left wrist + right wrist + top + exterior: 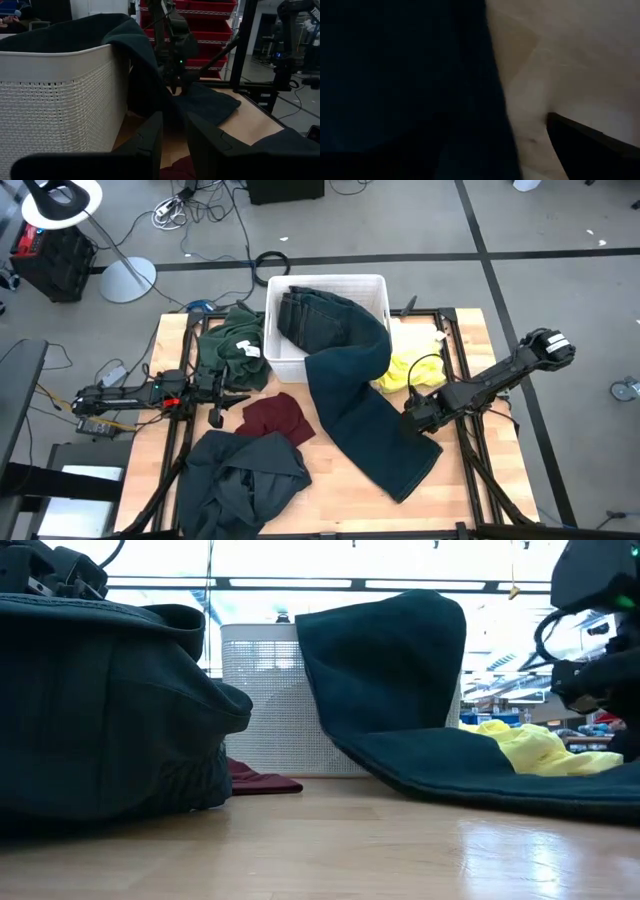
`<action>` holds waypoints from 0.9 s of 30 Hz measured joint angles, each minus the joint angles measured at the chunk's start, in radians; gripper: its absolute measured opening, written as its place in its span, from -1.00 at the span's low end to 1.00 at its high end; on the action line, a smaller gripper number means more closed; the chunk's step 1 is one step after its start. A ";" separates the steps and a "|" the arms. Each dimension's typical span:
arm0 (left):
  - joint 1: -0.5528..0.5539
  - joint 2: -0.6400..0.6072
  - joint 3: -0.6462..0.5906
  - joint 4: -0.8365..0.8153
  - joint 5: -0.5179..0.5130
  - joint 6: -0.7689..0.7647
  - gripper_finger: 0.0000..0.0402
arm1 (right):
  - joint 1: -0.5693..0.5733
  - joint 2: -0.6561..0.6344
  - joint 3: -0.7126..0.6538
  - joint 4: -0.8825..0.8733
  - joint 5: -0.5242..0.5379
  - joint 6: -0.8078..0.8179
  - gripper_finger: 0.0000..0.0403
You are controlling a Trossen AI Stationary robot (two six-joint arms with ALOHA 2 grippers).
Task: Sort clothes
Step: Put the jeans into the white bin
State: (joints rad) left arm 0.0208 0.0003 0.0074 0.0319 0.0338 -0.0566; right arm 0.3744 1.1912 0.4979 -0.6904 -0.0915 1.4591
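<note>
- Worktop [470, 340], centre: white tub [375, 288] at the far edge; dark blue jeans [360, 405] spill from it down toward the near edge, barring passage across.
- Left half: green top [228, 350], maroon piece [276, 416], grey-green jacket [240, 475] crowd the surface.
- Right: yellow piece [415, 368] beside the jeans; bare wood at the near right corner.
- Near centre: open strip between jacket and jeans.

Wooden worktop [330, 490] carries: white tub [300, 365] at far edge; jeans [370, 430] trailing from tub toward near edge; green top [232, 348], maroon piece [275, 416], jacket [240, 475] left; yellow piece [415, 370] right.
</note>
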 joint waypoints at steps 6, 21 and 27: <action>0.000 0.000 0.000 0.001 0.000 0.000 -0.55 | 0.028 0.006 0.015 0.057 0.010 0.060 0.06; 0.000 0.002 0.000 0.009 0.001 0.000 -0.55 | 0.057 0.001 0.144 0.200 0.098 0.025 -0.99; 0.000 0.002 0.000 0.008 0.002 0.000 -0.55 | 0.056 0.001 0.174 0.201 0.102 -0.032 -0.99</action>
State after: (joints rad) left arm 0.0207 0.0025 0.0074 0.0396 0.0357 -0.0567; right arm 0.4309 1.1923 0.6724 -0.4899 0.0105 1.4275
